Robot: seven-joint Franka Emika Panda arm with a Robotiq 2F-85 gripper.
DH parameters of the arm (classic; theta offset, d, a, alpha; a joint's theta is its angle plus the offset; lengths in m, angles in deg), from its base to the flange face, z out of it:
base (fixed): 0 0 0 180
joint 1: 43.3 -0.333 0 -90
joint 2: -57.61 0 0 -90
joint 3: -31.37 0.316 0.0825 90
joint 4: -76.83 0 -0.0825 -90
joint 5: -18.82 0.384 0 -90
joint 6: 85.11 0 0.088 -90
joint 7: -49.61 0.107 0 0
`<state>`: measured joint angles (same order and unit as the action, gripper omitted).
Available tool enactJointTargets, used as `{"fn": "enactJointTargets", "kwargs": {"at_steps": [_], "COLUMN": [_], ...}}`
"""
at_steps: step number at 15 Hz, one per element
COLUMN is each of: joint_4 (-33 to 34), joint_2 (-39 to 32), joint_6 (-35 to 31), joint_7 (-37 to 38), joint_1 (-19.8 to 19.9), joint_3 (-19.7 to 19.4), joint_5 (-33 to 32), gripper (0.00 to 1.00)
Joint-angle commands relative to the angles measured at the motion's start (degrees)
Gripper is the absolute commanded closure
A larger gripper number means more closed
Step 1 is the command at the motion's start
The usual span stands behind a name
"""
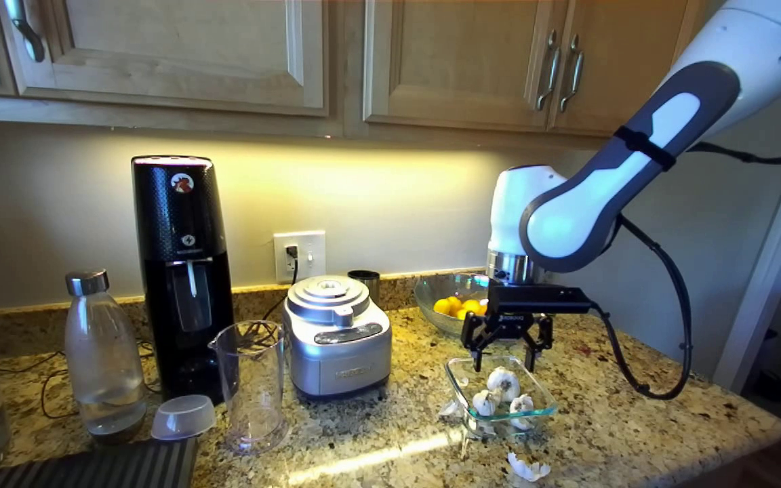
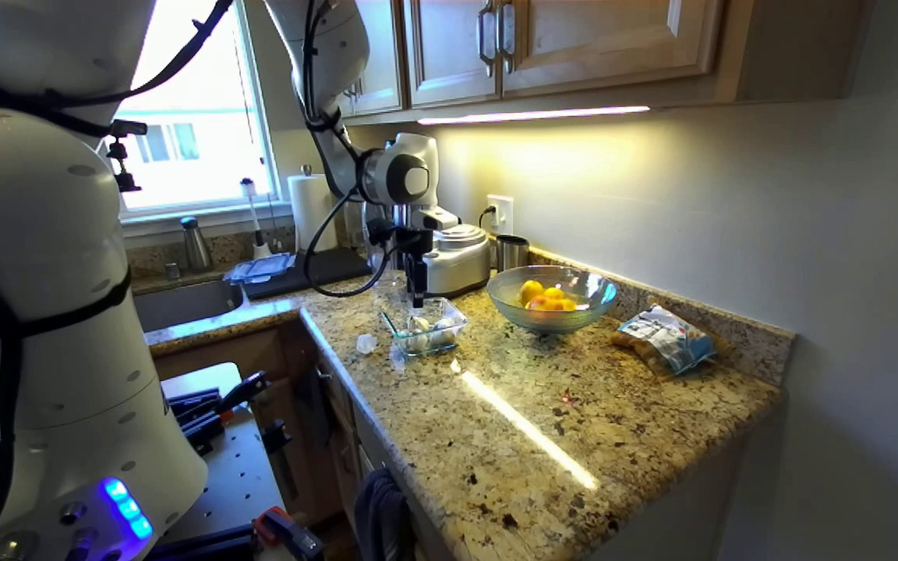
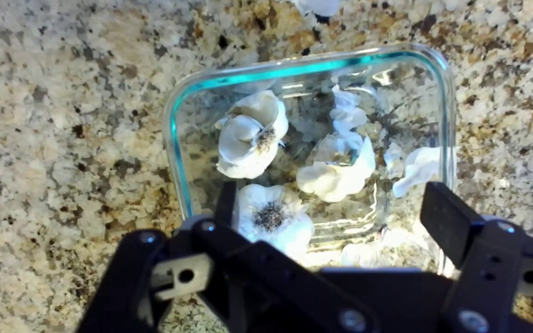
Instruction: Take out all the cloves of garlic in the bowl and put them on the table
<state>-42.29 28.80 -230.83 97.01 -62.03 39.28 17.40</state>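
At the bottom of the wrist view our tool (image 3: 336, 206) is standing wide apart, gripping nothing; below it, three garlic heads (image 3: 252, 138) are sitting in the bowl (image 3: 301, 70), mid-frame; we are judging it wise to centre over the lowest head (image 3: 273, 221), clear of the bowl's walls, squeezing lightly; the table (image 3: 63, 106) is showing at frame left

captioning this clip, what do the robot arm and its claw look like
The Panda arm is rounded and white, with dark grey trim, a black strap, a silvery wrist ring and black cables. Blue lights glow on its base. The claw is black, with two jointed, flat-tipped fingers and pale lettering too small to read.
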Motion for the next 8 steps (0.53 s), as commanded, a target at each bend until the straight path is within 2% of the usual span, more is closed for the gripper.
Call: {"fn": "enactJointTargets", "kwargs": {"at_steps": [1, 8], "joint_4": [2.4, 6.0], "joint_2": [-2.5, -6.9], "joint_6": [-1.2, -0.7], "joint_7": [3.3, 4.9], "joint_1": [-2.9, -5.4], "joint_3": [-2.8, -6.5], "joint_5": [0.4, -1.0], "gripper": [0.0, 0.0]}}
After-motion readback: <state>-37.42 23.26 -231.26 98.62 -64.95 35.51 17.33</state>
